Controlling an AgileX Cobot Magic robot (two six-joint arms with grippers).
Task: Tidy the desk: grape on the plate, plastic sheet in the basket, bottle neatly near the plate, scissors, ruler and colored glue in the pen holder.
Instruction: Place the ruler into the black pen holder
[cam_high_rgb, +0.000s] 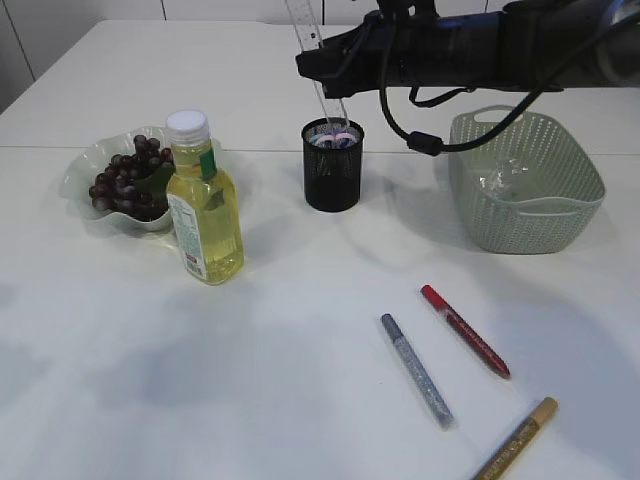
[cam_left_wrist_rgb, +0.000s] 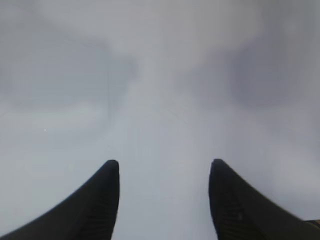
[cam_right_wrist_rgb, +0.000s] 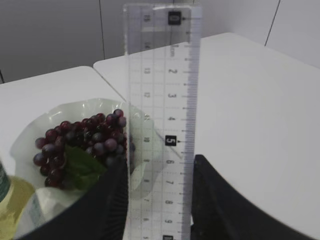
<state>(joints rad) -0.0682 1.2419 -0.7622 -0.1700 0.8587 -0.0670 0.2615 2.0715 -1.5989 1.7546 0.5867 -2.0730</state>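
Grapes (cam_high_rgb: 128, 180) are held in the plate (cam_high_rgb: 80, 170) at the left. The clear ruler (cam_right_wrist_rgb: 161, 125) is gripped by the right gripper (cam_right_wrist_rgb: 160, 200) over the black pen holder (cam_high_rgb: 332, 170). The left gripper (cam_left_wrist_rgb: 164, 200) is open and empty.

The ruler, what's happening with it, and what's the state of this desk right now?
The right claw grips the clear ruler, holding it upright with its lower end in the black pen holder. The grapes sit on the plate, with the oil bottle beside it. Three glue pens, red, silver and gold, lie on the table. The left claw hangs open over bare table.
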